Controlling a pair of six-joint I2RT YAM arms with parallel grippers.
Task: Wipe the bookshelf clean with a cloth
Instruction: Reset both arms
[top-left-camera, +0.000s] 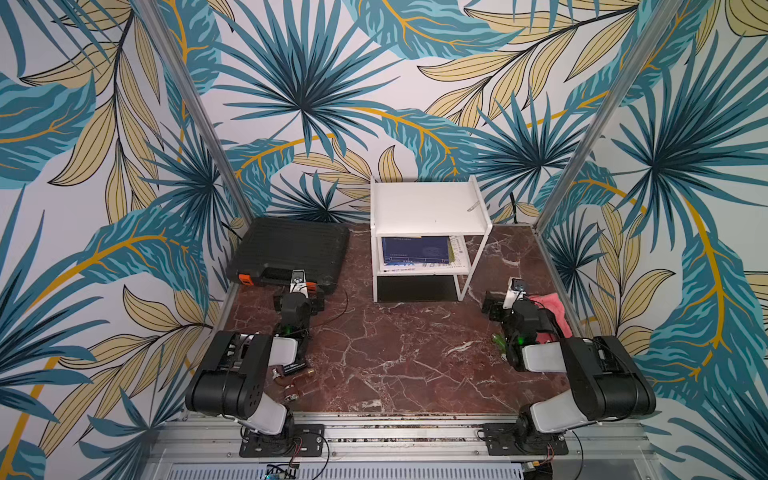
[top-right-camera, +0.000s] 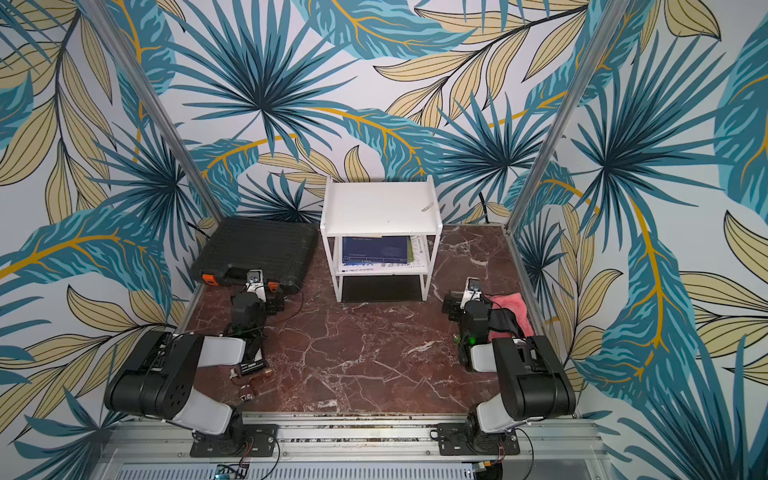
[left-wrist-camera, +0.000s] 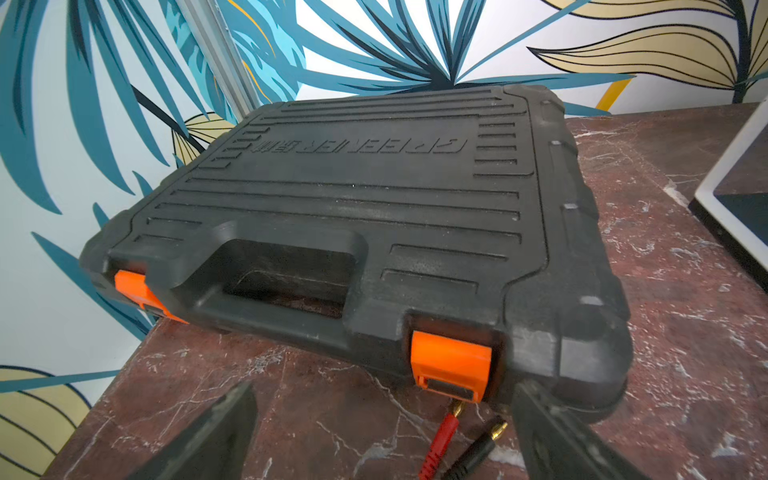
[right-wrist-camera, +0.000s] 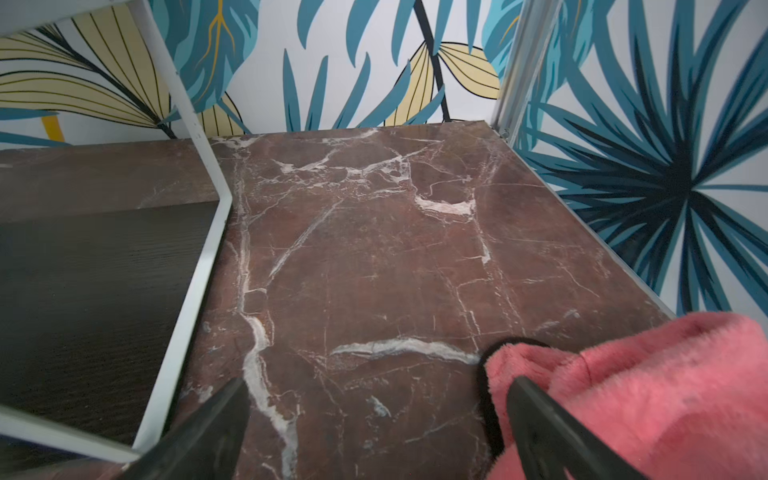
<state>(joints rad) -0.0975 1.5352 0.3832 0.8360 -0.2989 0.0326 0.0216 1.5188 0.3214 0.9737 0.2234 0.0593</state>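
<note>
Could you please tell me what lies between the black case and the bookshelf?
Nothing: only a bare strip of table separates the case from the bookshelf, as both top views show.

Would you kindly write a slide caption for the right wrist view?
Open right hand above the table, bookshelf base to one side, pink cloth to the other, nothing gripped yet.

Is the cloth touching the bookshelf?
Apart. The right wrist view shows a wide stretch of bare marble tabletop between the cloth and the bookshelf frame.
</note>
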